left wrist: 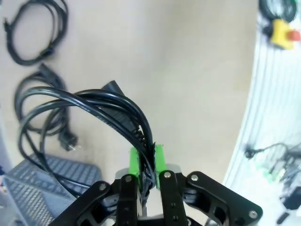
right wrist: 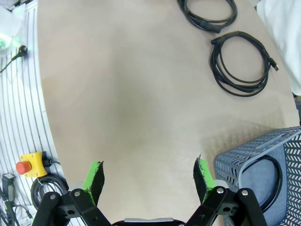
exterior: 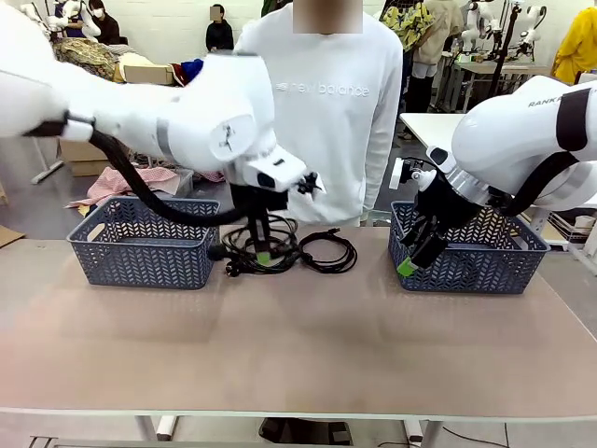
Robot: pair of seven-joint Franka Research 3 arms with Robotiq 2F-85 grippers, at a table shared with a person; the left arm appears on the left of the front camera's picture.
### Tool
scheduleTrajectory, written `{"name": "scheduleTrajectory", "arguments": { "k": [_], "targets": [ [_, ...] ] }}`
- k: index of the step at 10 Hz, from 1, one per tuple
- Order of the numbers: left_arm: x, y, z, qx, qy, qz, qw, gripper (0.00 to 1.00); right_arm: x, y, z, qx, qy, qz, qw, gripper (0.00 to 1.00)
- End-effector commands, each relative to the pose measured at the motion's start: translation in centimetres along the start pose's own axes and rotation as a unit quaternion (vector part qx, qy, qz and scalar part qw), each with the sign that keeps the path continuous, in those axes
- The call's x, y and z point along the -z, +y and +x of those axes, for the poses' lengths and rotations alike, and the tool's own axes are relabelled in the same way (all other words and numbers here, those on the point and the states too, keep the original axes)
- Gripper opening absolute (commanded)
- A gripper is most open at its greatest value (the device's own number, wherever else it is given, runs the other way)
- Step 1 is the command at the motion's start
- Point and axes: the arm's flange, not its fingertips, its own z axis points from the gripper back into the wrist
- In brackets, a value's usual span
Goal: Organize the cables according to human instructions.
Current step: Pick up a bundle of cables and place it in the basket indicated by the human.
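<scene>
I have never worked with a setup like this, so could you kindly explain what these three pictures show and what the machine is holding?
These are two white robot arms at a table, with a person standing opposite. The wide picture comes from a fixed camera between the arms. The other two come from cameras on each wrist, looking along the jaws.

The left gripper is shut on a coiled black cable, lifting it above the table. The right gripper hangs open and holds nothing.

Two more cable coils lie on the table near the person. A grey basket stands on each side; the right basket already holds a cable.
</scene>
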Motion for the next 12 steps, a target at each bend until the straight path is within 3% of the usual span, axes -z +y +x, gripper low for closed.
{"name": "scheduleTrajectory", "arguments": {
  "k": [1, 3, 7, 12],
  "targets": [
    [-2.4, 2.5, -2.3, 0.060, 0.013, -0.002, 0.998, 0.00, -0.1, 0.0, -0.1, 0.002, -0.002, -0.002, 1.000, 1.00],
    [-3.8, 5.0, -5.1, 0.082, 0.013, -0.002, 0.997, 0.00, -0.1, 0.0, -0.1, 0.002, -0.002, -0.002, 1.000, 1.00],
    [-3.9, 8.6, -9.6, 0.066, 0.004, 0.008, 0.998, 0.00, -0.1, 0.0, -0.1, 0.002, -0.002, -0.002, 1.000, 1.00],
    [-3.8, 8.1, -9.5, 0.063, 0.011, 0.001, 0.998, 0.00, -0.1, 0.0, -0.1, 0.002, -0.002, -0.002, 1.000, 1.00]
  ]
}}
